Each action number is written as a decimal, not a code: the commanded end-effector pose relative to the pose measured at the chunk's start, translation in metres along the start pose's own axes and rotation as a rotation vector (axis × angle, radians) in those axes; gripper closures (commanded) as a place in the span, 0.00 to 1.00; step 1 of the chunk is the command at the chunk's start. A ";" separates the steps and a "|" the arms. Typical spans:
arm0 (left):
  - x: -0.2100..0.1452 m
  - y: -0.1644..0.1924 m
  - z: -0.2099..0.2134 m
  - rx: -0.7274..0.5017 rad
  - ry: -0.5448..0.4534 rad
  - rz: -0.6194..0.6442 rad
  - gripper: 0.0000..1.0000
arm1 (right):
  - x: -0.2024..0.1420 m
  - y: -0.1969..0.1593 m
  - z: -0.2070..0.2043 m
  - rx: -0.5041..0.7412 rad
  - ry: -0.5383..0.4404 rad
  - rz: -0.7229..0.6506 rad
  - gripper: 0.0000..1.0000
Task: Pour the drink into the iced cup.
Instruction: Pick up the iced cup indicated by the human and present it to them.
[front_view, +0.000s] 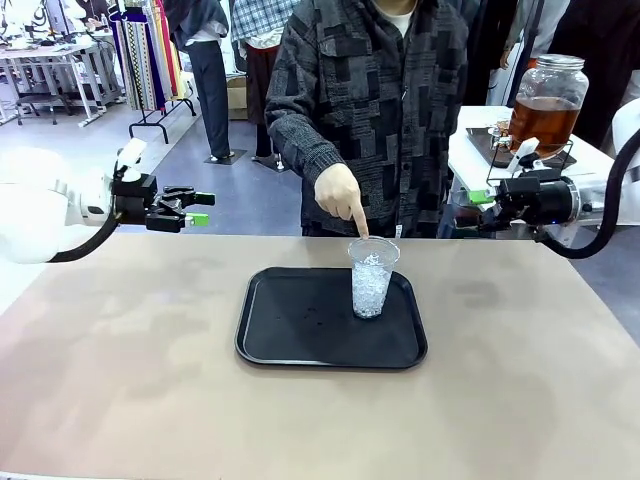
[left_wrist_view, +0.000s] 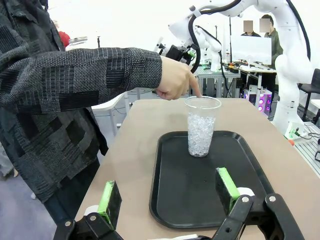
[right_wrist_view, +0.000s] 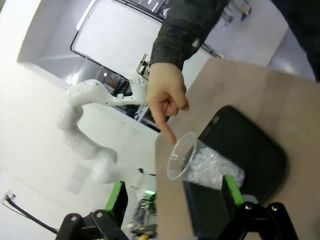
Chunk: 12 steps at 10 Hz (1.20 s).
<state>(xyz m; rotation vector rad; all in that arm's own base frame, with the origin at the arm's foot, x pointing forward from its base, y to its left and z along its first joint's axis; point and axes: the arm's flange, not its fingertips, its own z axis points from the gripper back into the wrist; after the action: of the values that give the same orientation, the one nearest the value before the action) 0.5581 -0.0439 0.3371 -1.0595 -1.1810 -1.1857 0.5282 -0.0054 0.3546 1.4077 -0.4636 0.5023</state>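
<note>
Left hand (front_view: 203, 208) and right hand (front_view: 480, 200) wide, empty; we fear an arm striking the person's finger (front_view: 358, 222) at the clear ice-filled plastic cup (front_view: 371, 280), tipping it.

Tray (left_wrist_view: 175, 200) corner behind left fingers (left_wrist_view: 227, 186)

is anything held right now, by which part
Nothing: left gripper and right gripper are open and empty; the hand only points at the iced cup.
</note>
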 end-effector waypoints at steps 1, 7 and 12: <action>0.001 0.000 0.000 0.001 -0.001 -0.002 0.00 | -0.010 0.002 -0.008 -0.066 -0.067 0.115 0.00; 0.001 0.000 0.000 0.001 -0.001 -0.002 0.00 | -0.006 -0.004 0.000 -0.032 -0.026 0.084 0.00; 0.001 0.000 0.000 0.001 -0.001 -0.002 0.00 | -0.029 -0.020 -0.021 -0.083 -0.114 0.807 0.00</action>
<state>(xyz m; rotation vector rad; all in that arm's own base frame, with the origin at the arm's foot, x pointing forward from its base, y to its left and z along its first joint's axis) 0.5581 -0.0438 0.3371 -1.0594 -1.1811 -1.1857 0.5236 0.0012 0.3336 1.1908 -1.0237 0.9641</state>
